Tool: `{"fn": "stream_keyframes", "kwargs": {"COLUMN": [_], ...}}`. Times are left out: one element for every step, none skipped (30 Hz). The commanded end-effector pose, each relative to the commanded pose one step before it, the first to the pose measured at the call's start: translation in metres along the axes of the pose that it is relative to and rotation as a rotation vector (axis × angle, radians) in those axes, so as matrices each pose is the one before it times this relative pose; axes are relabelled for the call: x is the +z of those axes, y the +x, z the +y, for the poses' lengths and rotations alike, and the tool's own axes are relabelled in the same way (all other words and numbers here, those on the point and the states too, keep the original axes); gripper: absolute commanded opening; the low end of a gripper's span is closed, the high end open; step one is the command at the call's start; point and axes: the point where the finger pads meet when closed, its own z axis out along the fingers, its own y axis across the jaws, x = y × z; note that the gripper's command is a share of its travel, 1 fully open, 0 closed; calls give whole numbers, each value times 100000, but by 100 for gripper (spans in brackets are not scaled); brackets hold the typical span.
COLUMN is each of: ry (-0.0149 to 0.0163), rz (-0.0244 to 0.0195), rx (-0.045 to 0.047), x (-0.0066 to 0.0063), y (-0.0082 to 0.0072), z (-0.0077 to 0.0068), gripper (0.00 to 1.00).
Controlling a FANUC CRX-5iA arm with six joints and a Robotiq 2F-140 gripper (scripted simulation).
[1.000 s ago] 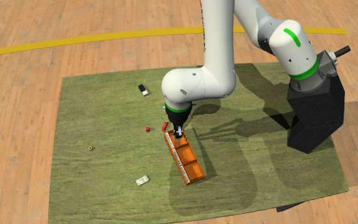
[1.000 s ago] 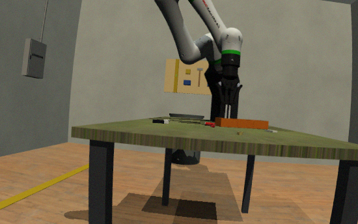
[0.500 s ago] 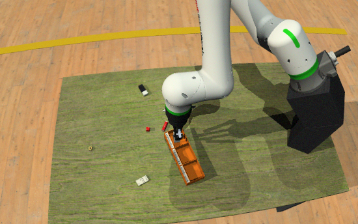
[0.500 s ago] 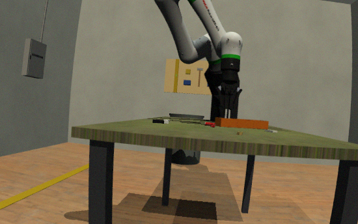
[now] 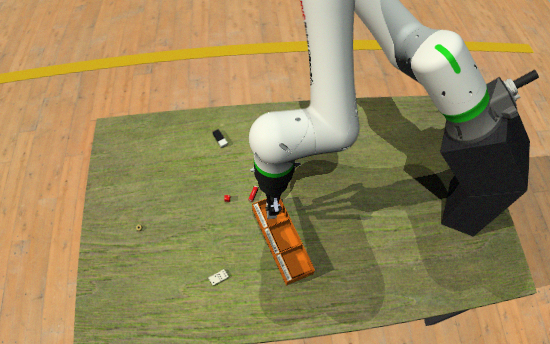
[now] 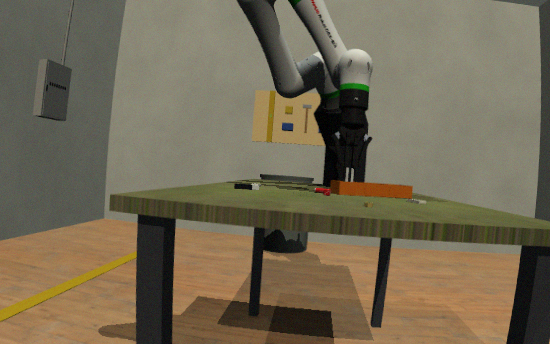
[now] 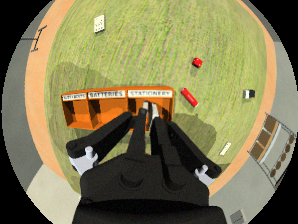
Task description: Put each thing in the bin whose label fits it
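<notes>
The gripper is positioned low over the end compartment of the orange three-compartment bin, nearest the red cylinder. The jaws are nearly together; whether something thin is pinched between the fingertips cannot be told. Spread over the green table are a red block, a brass ring, a white domino-like tile and a black-and-white piece.

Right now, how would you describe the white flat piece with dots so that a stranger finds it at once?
Start at the orange bin that lies across the middle of the green table. From its far end, away from the fingers, go out over the open table, away from the arm's black base: the white flat piece lies there alone. It alone is pale and rectangular with dark dots; the red bits and black-and-white block lie by the bin's other end.
</notes>
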Motion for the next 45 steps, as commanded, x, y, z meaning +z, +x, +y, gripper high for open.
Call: {"fn": "stream_keyframes", "kwargs": {"ry": [15, 0, 0, 0, 0, 0, 0, 0, 0, 0, 0, 0, 0, 0, 0, 0, 0, 0, 0, 0, 0, 0, 0, 0, 0, 0, 0, 0, 0, 0, 0, 0, 0, 0, 0, 0, 0, 0, 0, 0, 0, 0, 0, 0, 0], "rz": [21, 0, 0, 0, 0, 0, 0, 0, 0, 0, 0, 0, 0, 0, 0, 0, 0, 0, 0, 0, 0, 0, 0, 0, 0, 0, 0, 0, 0, 0, 0, 0, 0, 0, 0, 0, 0, 0, 0, 0, 0, 0, 0, 0, 0], "rx": [-1, 0, 0, 0, 0, 0, 0, 0, 0, 0, 0, 0, 0, 0, 0, 0, 0, 0, 0, 0, 0, 0, 0, 0, 0, 0, 0, 0, 0, 0, 0, 0, 0, 0, 0, 0, 0, 0, 0, 0, 0, 0, 0, 0, 0], "x": [-10, 0, 0, 0, 0, 0, 0, 0, 0, 0, 0, 0, 0, 0, 0, 0, 0, 0, 0, 0, 0, 0, 0, 0, 0, 0, -133, -133, -133, -133, -133, -133, -133, -133, -133, -133, -133, 0, 0, -133, -133, -133, -133, -133, -133], "y": [10, 0, 0, 0, 0, 0, 0, 0, 0, 0, 0, 0, 0, 0, 0, 0, 0, 0, 0, 0, 0, 0, 0, 0, 0, 0, 0, 0, 0, 0, 0, 0, 0, 0, 0, 0, 0, 0, 0, 0, 0, 0, 0, 0, 0], "z": [-13, 0, 0, 0, 0, 0, 0, 0, 0, 0, 0, 0, 0, 0, 0, 0, 0, 0, 0, 0, 0, 0, 0, 0, 0, 0, 0, 0, 0, 0, 0, 0, 0, 0, 0, 0, 0, 0, 0, 0, 0, 0, 0, 0, 0], "gripper": [15, 15, 15, 15, 15, 15, 15, 15, 15, 15, 15, 15, 15, 15, 15, 15, 15, 15, 15, 15, 15, 15, 15, 15, 15, 15, 15, 15, 15, 15, 15, 15, 15, 15, 15, 15, 15, 15, 15, 15, 15, 15, 15, 15, 15]}}
